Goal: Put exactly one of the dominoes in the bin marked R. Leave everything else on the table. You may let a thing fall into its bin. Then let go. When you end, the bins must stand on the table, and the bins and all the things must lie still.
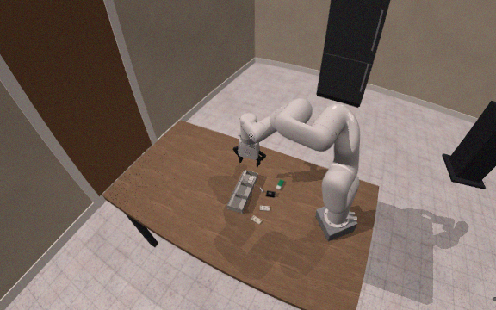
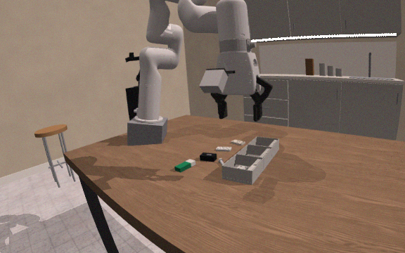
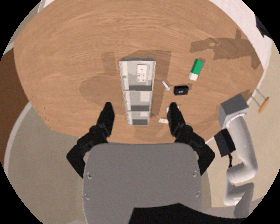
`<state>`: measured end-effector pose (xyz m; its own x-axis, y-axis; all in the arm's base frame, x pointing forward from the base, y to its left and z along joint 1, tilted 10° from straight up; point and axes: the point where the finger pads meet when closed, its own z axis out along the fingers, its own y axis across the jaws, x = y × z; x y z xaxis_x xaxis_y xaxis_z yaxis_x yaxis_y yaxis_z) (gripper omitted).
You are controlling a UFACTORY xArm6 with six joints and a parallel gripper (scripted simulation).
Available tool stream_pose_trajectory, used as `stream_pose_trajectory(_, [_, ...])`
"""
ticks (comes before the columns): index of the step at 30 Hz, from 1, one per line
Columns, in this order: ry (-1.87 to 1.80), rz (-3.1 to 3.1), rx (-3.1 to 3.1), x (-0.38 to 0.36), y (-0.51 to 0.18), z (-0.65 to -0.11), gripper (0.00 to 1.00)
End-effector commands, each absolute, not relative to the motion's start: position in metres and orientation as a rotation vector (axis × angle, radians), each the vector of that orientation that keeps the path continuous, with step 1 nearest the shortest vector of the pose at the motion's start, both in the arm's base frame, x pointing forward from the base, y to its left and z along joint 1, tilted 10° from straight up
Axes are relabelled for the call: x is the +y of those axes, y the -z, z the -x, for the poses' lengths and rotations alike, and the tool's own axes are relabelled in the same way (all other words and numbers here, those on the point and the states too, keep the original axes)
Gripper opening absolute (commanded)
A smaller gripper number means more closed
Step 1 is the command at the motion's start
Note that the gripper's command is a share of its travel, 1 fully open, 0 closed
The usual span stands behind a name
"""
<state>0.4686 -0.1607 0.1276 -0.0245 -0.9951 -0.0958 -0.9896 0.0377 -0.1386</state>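
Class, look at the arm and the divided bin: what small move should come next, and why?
Probably none beyond holding still, or easing a little higher. The gripper is open and empty, well above the bin; a small pale piece lies in its end compartment, and two dominoes are on the table.
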Motion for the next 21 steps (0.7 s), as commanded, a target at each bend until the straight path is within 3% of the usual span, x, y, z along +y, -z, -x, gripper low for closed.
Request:
stream_pose_trajectory(1, [0.054,2.070,2.135,-0.163,-0.153,-0.466,1.00])
stream_pose_trajectory(21, [0.054,2.070,2.135,-0.166,-0.187,-0.461,1.00])
